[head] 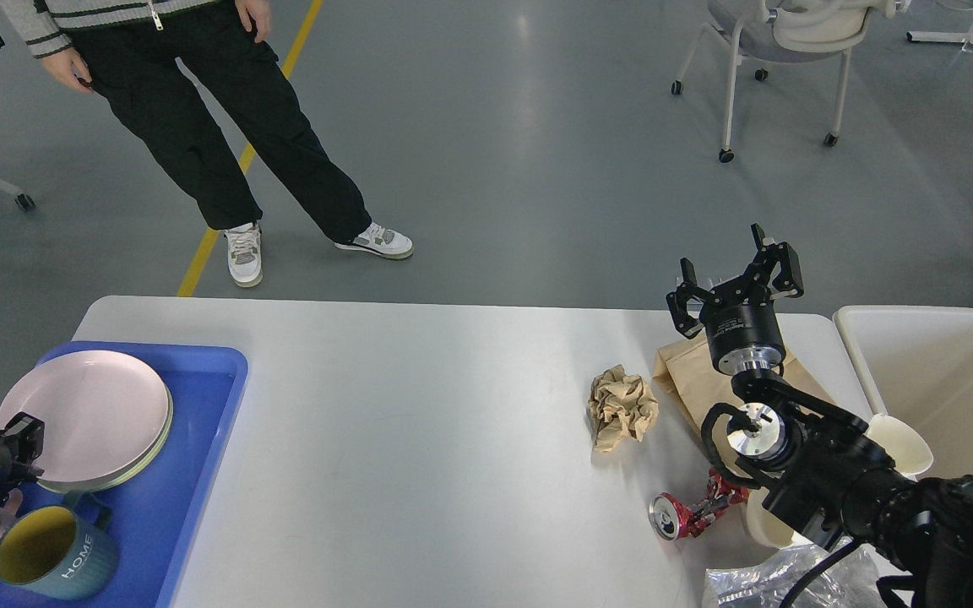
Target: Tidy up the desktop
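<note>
The desktop (pixel 419 439) lies flat and level, a big smooth white-grey rectangle with rounded corners, faintly glossy, its long far edge toward the grey floor

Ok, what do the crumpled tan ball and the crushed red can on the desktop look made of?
The crumpled tan ball looks like matte brown kraft paper: sharp creases, no shine. The crushed red can seems thin aluminium: glossy printed wall, bright silvery end, dented body. Both lie on the smooth, slightly glossy white-grey desktop.
</note>
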Action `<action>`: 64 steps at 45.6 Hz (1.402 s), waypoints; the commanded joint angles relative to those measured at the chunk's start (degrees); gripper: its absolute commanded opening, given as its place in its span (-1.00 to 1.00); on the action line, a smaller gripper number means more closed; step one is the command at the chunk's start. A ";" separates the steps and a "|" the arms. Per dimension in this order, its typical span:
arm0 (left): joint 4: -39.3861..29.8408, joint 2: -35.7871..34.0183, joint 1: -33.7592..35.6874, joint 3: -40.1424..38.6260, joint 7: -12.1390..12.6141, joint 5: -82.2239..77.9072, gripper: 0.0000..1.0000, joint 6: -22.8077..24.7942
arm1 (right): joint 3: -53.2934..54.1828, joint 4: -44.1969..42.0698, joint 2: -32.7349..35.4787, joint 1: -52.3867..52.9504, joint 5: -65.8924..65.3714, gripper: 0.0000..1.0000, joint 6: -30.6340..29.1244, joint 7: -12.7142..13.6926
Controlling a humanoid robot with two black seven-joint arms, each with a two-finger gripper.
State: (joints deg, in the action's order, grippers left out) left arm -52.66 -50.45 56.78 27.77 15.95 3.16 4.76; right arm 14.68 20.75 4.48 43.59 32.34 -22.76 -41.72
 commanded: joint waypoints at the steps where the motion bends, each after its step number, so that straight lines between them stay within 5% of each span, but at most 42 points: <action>1: 0.01 0.00 0.00 0.00 0.05 0.00 0.90 -0.01 | 0.00 -0.01 0.00 0.00 0.00 1.00 0.00 0.06; 64: 0.98 -0.44 0.26 0.26 -0.04 -0.09 0.94 2.89 | 0.00 -0.01 0.00 0.00 0.00 1.00 0.00 -0.03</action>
State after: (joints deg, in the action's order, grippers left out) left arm -51.68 -50.80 57.22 27.81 15.99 3.11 7.54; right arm 14.68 20.74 4.49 43.59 32.34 -22.76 -41.73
